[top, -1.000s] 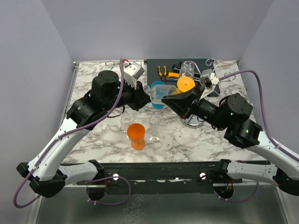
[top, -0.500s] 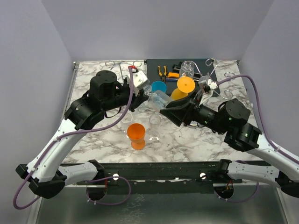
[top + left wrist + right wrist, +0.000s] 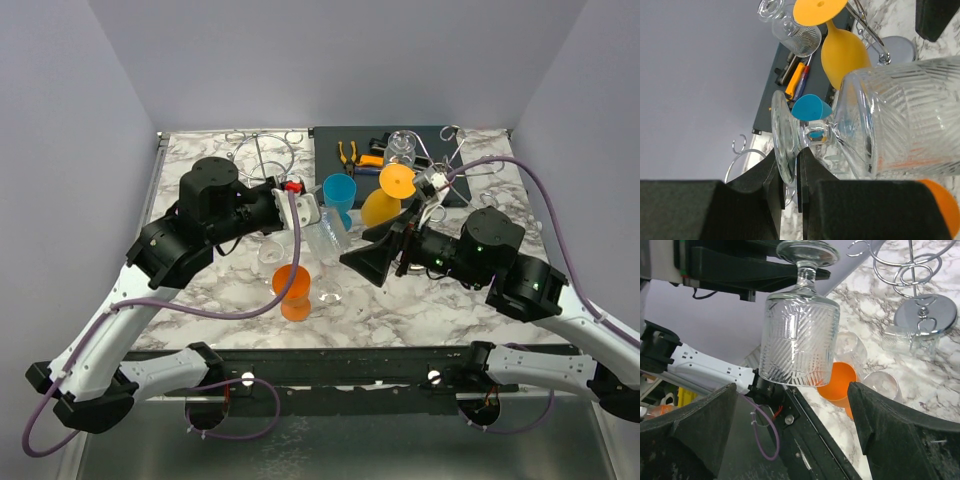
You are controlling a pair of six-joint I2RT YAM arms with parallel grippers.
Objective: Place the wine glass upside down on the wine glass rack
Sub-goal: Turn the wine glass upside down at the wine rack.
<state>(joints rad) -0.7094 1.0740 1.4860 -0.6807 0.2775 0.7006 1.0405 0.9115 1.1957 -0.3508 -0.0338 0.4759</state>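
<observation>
A clear ribbed wine glass (image 3: 329, 233) hangs in the air over the table's middle. My left gripper (image 3: 304, 209) is shut on it, with the round foot (image 3: 782, 139) pinched between the black fingers (image 3: 812, 172). In the right wrist view the wine glass (image 3: 799, 340) shows foot up and rim down. My right gripper (image 3: 365, 251) stands wide open just right of the bowl, touching nothing. One wire wine glass rack (image 3: 263, 150) stands at the back left and another (image 3: 452, 152) at the back right. The right one carries an orange glass (image 3: 396, 181) and a clear one (image 3: 401, 147).
On the marble below the held glass stand an orange cup (image 3: 292, 284) and several clear glasses (image 3: 331, 294). A blue cup (image 3: 339, 190) stands just behind. A black mat (image 3: 365, 148) with pliers lies at the back. The left rack's round metal base (image 3: 925, 315) shows in the right wrist view.
My right gripper has opened, let go of the glass's bowl and drawn back toward the near side. The left arm has carried the glass left and nearer, alone.
</observation>
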